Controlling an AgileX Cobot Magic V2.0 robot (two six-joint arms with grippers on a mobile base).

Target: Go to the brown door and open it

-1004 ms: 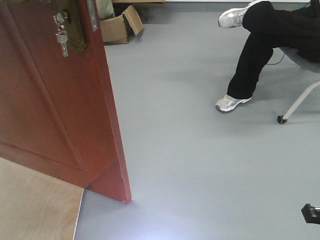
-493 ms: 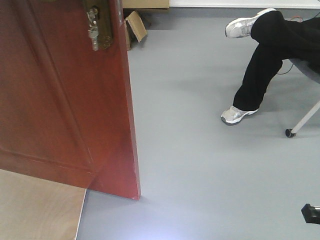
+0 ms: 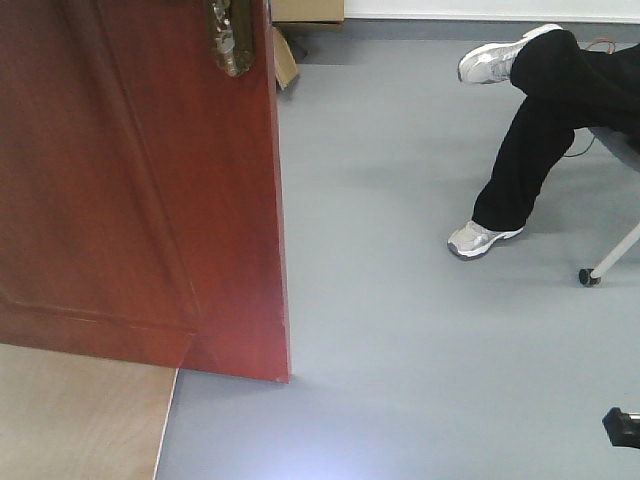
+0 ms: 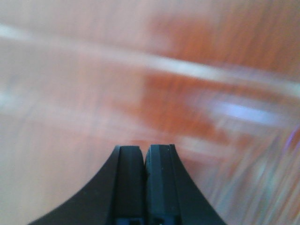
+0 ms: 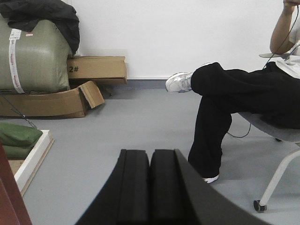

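The brown door (image 3: 140, 190) is a glossy reddish-brown panel filling the left of the front view, its free edge running down to the floor. A brass lock plate (image 3: 230, 38) shows at its top edge. The left wrist view is blurred and shows the door (image 4: 187, 98) surface close in front of my left gripper (image 4: 143, 151), which is shut with nothing between its fingers. My right gripper (image 5: 150, 157) is also shut and empty, facing the open room. A sliver of the door (image 5: 8, 201) shows at that view's bottom left.
A seated person (image 3: 545, 120) in black trousers sits on a wheeled chair (image 3: 605, 262) at the right. Cardboard boxes (image 5: 70, 89) and a green sack (image 5: 33, 56) lie along the far wall. A light wooden board (image 3: 80, 415) lies at the door's foot, and a white-edged frame (image 5: 33, 157) is at the left.
The door's edge has shifted right in the front view and fills more of it. The lock plate has moved up and right; the keys still show. The person appears lower and further right.
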